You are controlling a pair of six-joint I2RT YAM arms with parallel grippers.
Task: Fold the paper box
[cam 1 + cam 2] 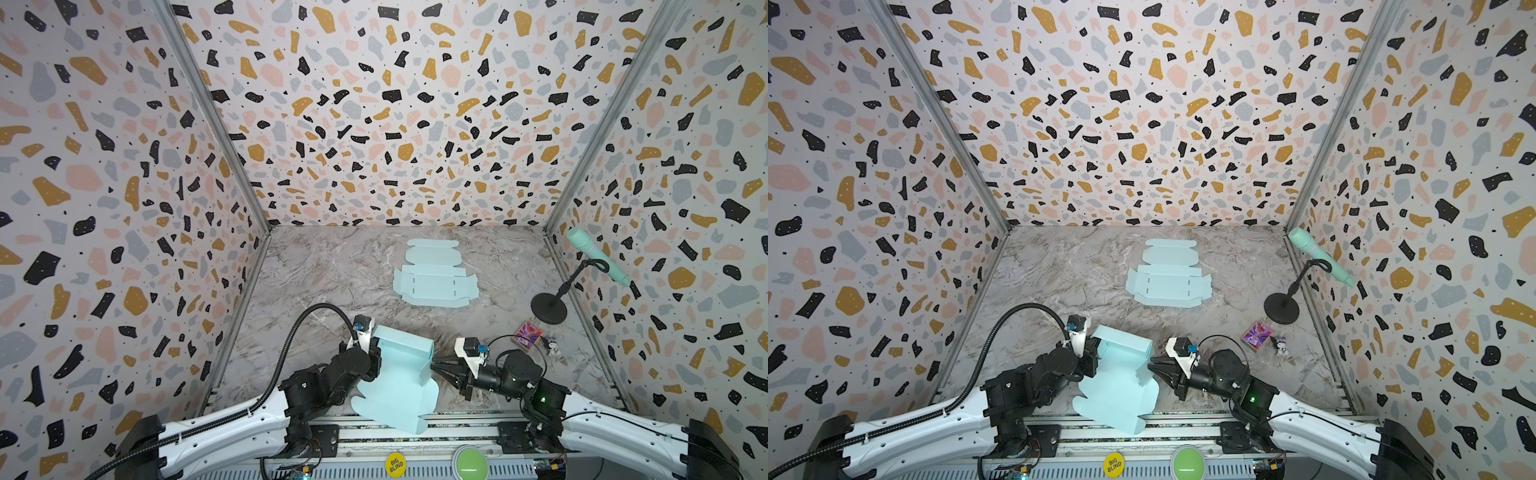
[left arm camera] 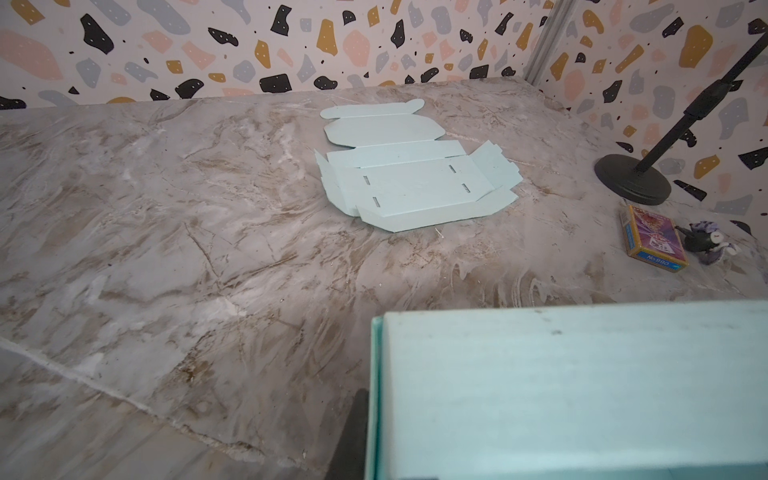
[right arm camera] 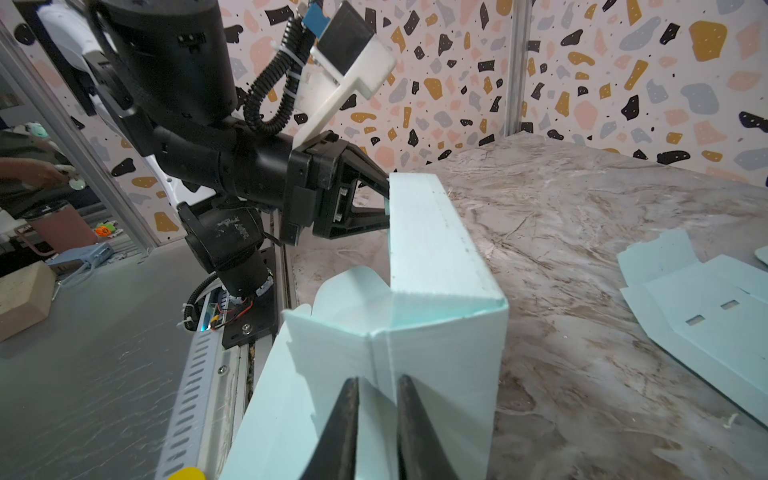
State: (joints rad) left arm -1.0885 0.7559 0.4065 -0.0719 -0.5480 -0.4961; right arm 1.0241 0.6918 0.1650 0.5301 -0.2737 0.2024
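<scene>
Right wrist view alone shows left jaws pinching paper box (image 3: 432, 249), right jaws slightly parted

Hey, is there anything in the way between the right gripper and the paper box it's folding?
Nothing visible. The right gripper straddles a corner crease at one end of the paper box, so there is no gap to cross. The left gripper clamps the opposite end. The flat box blank lies apart, farther back.

Paper box (image 1: 399, 386) stands between left gripper (image 3: 388, 199) and right gripper (image 1: 434, 368); flat blank (image 1: 434, 282) lies beyond both, card pack (image 1: 528, 334) right of the right gripper.
</scene>
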